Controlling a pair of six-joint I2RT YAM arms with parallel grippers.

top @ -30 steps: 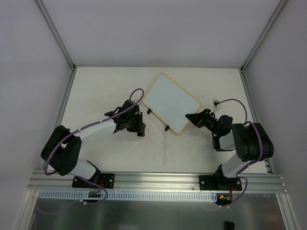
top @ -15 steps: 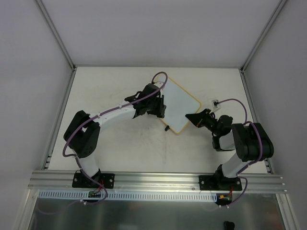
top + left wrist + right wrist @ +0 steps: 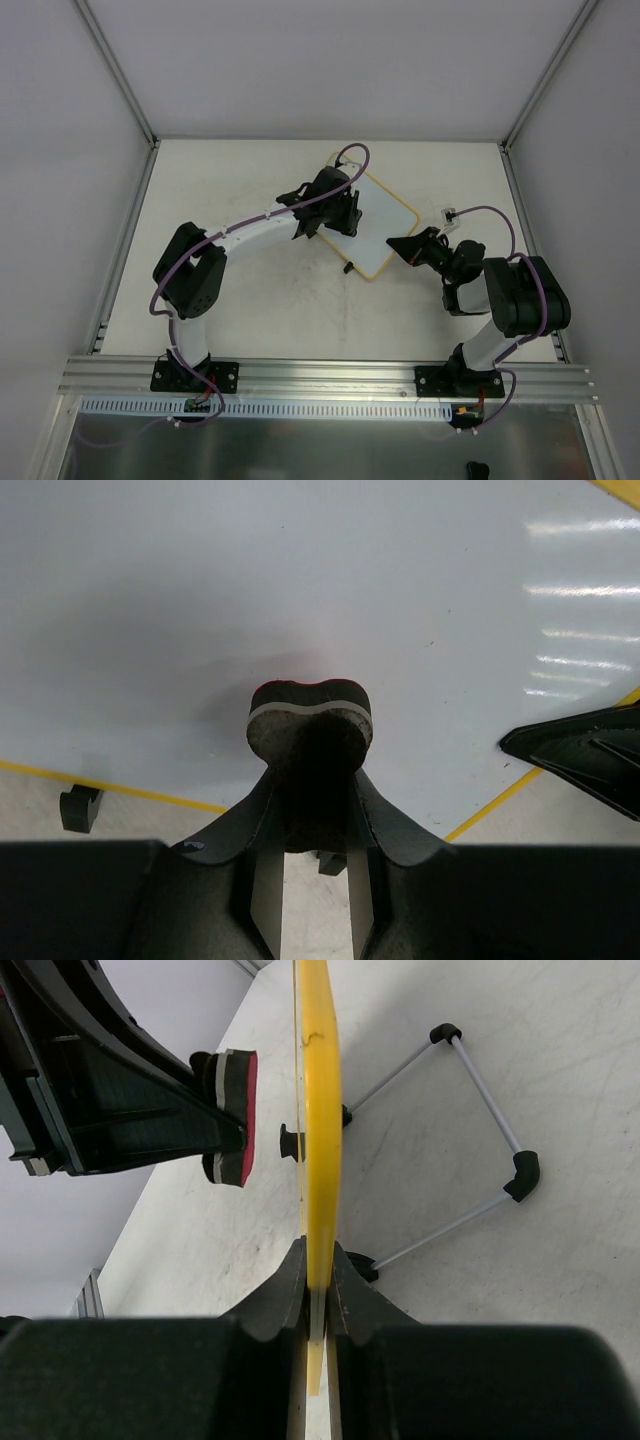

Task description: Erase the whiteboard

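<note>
My left tool point(image 3: 312, 790) is clenched on the eraser point(image 3: 310, 712), its pad just short of the whiteboard point(image 3: 300, 580), which stands on the tabletop point(image 3: 230, 180) with my right tool point(image 3: 318, 1278) clamped on its yellow edge. I judge this the wiping step: next, press the pad flat and sweep the face.

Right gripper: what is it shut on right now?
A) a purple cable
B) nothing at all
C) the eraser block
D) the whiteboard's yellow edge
D: the right wrist view shows the right gripper with its jaws pinching the whiteboard by its yellow frame, seen edge-on, while the eraser sits in the left gripper.
</note>
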